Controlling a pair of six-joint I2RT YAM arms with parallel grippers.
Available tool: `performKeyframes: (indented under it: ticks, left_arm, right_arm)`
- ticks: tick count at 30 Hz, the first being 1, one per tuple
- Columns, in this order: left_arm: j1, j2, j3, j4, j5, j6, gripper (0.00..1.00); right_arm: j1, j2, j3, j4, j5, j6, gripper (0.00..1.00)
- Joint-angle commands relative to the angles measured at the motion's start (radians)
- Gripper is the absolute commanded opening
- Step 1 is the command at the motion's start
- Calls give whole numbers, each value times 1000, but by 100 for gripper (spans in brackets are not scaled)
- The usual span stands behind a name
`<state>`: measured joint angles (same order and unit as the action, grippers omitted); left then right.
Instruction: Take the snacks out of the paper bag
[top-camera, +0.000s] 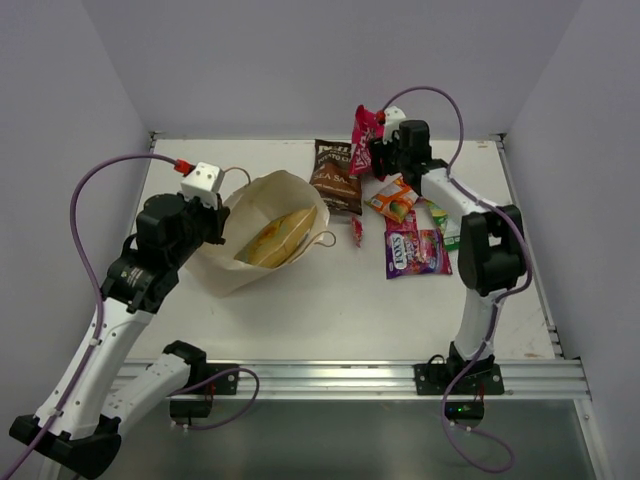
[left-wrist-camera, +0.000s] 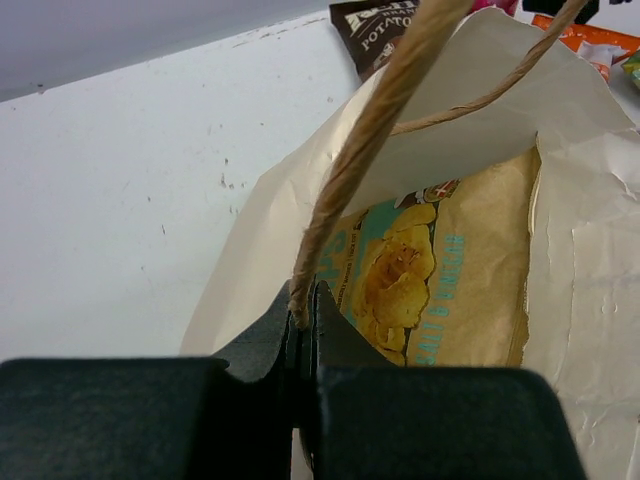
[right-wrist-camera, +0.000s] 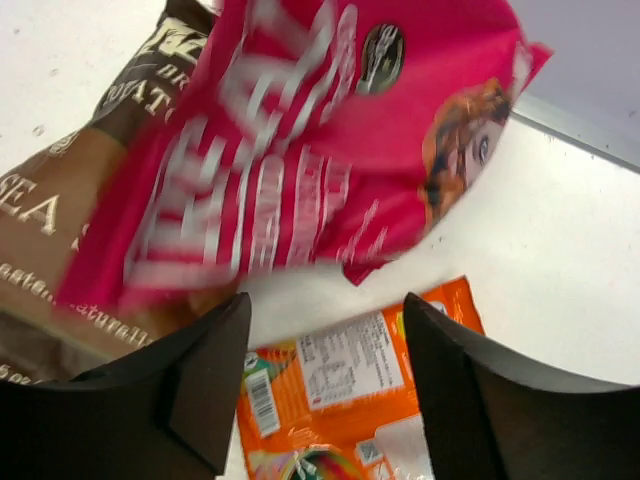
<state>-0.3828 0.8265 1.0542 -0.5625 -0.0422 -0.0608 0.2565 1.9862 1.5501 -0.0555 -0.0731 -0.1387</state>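
Note:
The paper bag lies open on its side left of centre, with a tan-yellow chip bag inside it. My left gripper is shut on the bag's cord handle, which is pinched at the fingertips. At the back right my right gripper stands open. A magenta-pink packet, blurred, sits just beyond its fingertips without touching them. It overlaps the dark brown packet. An orange packet lies under the open jaws.
A purple packet, a green packet and a tiny red one lie on the white table right of the bag. The back wall is close behind the right gripper.

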Motion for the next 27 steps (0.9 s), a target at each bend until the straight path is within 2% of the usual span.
performKeyframes:
  ticks: [1, 5, 10, 12, 16, 20, 23, 27]
  left_arm:
    - [-4, -6, 35, 23, 24, 15, 0]
    - [-4, -10, 41, 16, 28, 12, 0]
    - [-4, -20, 47, -7, 15, 35, 0]
    - [-4, -17, 50, -11, 8, 50, 0]
    - [-4, 2, 72, -11, 34, 116, 0]
    - [-4, 31, 104, -4, 102, 160, 0]
    - [-4, 48, 125, 0, 160, 190, 0]
    - [-2, 72, 139, 13, 215, 217, 0]
  right_arm:
    - [44, -162, -47, 2, 2, -21, 69]
    - [63, -285, -116, -24, -1, 28, 74]
    - [107, -535, -217, -30, -88, 76, 76]
    - [157, -633, -239, -50, -149, 61, 79]
    - [295, -723, -214, -138, -240, -25, 85]
    - [449, -748, -191, -211, -358, -182, 88]
    - [493, -716, -171, -273, -438, -295, 88]
    - [546, -641, -136, -410, -446, -429, 88]
